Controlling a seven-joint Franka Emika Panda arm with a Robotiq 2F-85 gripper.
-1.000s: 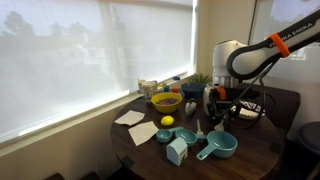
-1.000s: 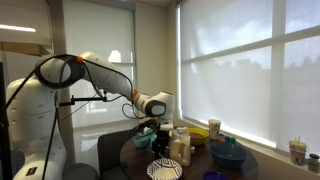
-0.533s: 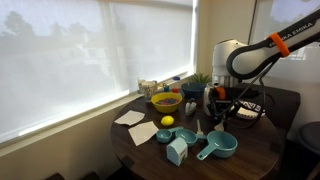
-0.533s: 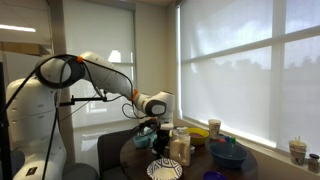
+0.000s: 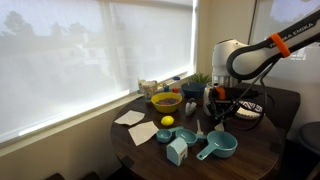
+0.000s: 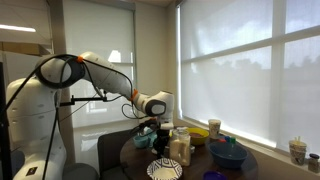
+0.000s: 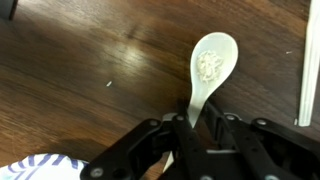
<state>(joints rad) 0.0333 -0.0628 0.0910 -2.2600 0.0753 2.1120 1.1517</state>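
In the wrist view my gripper (image 7: 190, 128) is closing on the handle of a white spoon (image 7: 210, 66). The spoon's bowl points away from the jaws over the dark wooden table (image 7: 70, 70). A blue-and-white patterned plate (image 7: 35, 168) shows at the lower left corner. In both exterior views the gripper (image 5: 222, 108) (image 6: 152, 136) hangs low over the round table, near a teal measuring cup (image 5: 218, 146) and a patterned plate (image 5: 248, 113).
On the table stand a yellow bowl (image 5: 166, 101), a lemon (image 5: 167, 121), a light blue carton (image 5: 177, 151), a small teal dish (image 5: 164, 136), white napkins (image 5: 130, 118) and jars by the window. A blue bowl (image 6: 228, 154) and a paper cup (image 6: 214, 128) show too.
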